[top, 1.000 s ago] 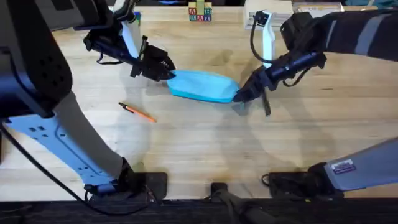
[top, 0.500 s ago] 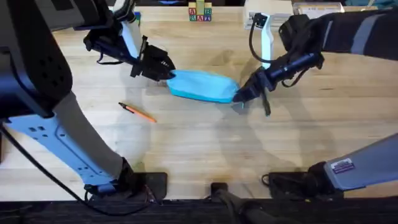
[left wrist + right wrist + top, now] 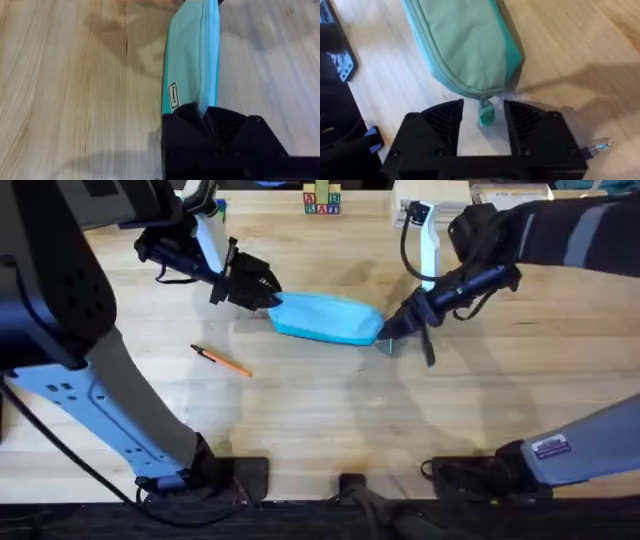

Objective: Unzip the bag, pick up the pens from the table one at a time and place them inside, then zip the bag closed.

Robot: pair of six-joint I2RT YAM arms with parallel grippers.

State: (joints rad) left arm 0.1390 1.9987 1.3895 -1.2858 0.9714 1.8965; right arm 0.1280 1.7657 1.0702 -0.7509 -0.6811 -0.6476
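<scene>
The light-blue bag (image 3: 325, 318) lies zipped on the table (image 3: 330, 410), a little behind its middle. My left gripper (image 3: 262, 292) is shut on the bag's left end; in the left wrist view the black fingers (image 3: 230, 125) pinch the fabric of the bag (image 3: 192, 55). My right gripper (image 3: 388, 332) is at the bag's right end. It is closing, with the small pull tab (image 3: 486, 112) in the gap between its fingers (image 3: 442, 120) and untouched. The orange pen (image 3: 222, 360) lies left of the bag, nearer the front. The black pen (image 3: 429, 348) lies just right of my right gripper.
Coloured letter blocks (image 3: 322, 200) and a white object (image 3: 412, 212) stand at the table's far edge. Both arms cross the back half of the table. A pen tip (image 3: 597, 147) shows beside my right fingers. Bare wood spreads across the front half.
My right gripper has begun to close at the bag's right end. The left gripper, the bag and both pens have stayed put.
</scene>
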